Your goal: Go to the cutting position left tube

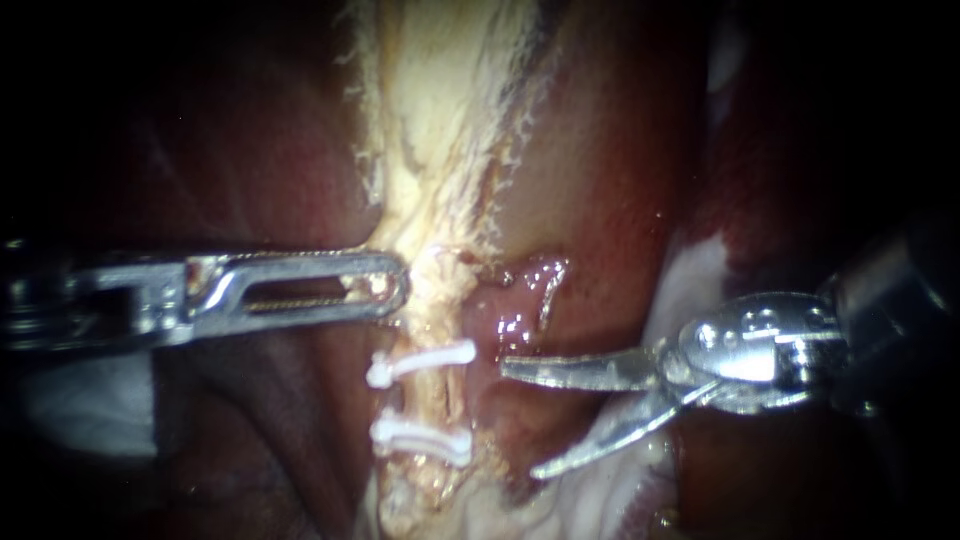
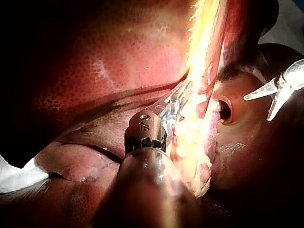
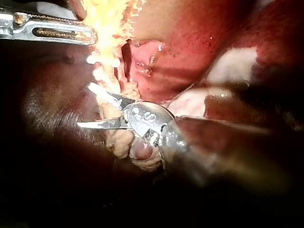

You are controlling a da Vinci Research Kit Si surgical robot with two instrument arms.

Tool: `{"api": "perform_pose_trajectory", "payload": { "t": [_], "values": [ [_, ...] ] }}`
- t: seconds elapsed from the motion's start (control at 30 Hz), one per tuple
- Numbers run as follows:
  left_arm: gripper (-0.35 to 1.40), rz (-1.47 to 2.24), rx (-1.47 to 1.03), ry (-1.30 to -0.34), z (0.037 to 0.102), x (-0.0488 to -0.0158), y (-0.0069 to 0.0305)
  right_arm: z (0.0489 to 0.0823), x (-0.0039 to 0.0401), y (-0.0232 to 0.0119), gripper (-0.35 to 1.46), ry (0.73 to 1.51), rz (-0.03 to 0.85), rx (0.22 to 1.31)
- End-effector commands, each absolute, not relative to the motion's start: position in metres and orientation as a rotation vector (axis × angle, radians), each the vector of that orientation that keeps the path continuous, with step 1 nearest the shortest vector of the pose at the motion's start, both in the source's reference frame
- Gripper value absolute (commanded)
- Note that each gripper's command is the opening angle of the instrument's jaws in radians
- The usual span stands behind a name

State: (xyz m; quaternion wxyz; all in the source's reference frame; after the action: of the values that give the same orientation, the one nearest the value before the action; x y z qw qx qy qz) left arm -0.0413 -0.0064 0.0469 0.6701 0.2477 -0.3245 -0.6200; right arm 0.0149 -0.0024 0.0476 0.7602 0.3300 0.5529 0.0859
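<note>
The jaws of the left instrument are pressed together on the tube, a pale, ragged strand that runs across the dark red liver. The strand is pinched at the jaw tips, just above the upper clip. A lower clip is seen further down the same tube. Both white clips lie crosswise on it, near each other but apart.

The jaws of the right instrument are spread wide into a V and hold nothing. They are placed beside the tube, on the side away from the left instrument. The upper blade ends just short of the upper clip, and the lower blade points toward the tissue beside the lower clip.

In the left wrist view the left instrument is shown gripping the brightly lit tube, with the spread right instrument apart from it. In the right wrist view the right instrument is seen spread at the tube; whether a blade touches it cannot be told. The left instrument is closed on the tube beyond. Whether this is the left tube cannot be told.
</note>
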Motion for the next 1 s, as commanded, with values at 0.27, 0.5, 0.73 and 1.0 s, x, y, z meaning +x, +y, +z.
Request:
{"api": "perform_pose_trajectory", "payload": {
  "t": [0.27,0.5,0.73,1.0],
  "values": [
    [-0.23,-1.393,0.563,-0.731,0.0466,-0.0404,-0.0063,0.0477,0.0151,-0.0024,1.38,1.204,0.188,0.717],
    [-0.23,-1.397,0.567,-0.728,0.0458,-0.0384,-0.0058,0.0488,0.0162,-0.0031,1.38,1.205,0.183,0.716],
    [-0.23,-1.407,0.556,-0.726,0.045,-0.0368,-0.0058,0.0514,0.0182,-0.0042,1.38,1.202,0.164,0.713],
    [-0.23,-1.412,0.551,-0.727,0.0438,-0.0359,-0.0057,0.0542,0.0205,-0.0053,1.38,1.165,0.176,0.743]
  ]
}}
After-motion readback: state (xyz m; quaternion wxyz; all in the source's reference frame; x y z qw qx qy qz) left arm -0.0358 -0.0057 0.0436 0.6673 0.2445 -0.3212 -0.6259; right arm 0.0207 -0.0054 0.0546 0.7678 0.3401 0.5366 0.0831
